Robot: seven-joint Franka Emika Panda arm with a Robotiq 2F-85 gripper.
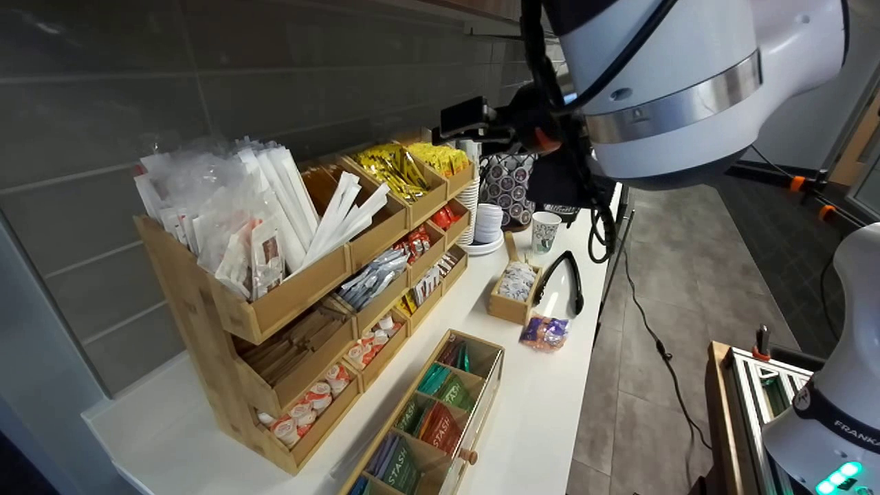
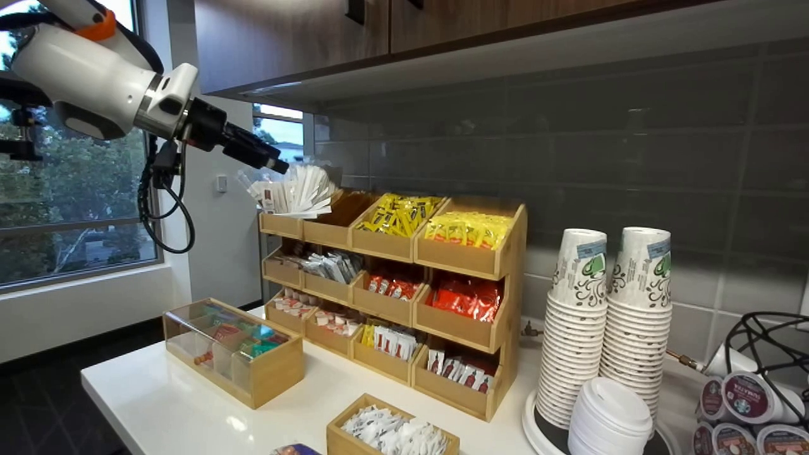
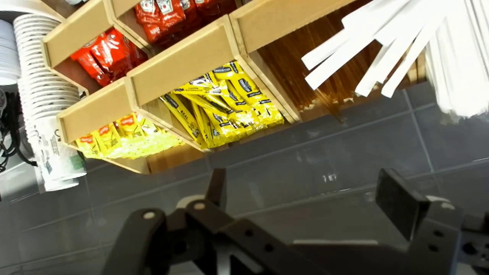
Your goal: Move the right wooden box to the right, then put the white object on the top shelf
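Exterior views share the rack [image 2: 382,308] from opposite ends — wrist view, above.

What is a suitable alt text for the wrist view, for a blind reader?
An open, empty gripper in front of a gray tiled wall, upside down. The top shelf of a wooden rack holds yellow packets and white strips; red packets lie on a lower shelf, with paper cups stacked at the picture's left.

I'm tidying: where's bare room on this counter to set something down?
Bare counter runs between the tea tray and the front edge; another patch lies between the rack and the counter's end. It's crowded around the small wooden box, with a purple packet, black V-shaped item and paper cup close by.
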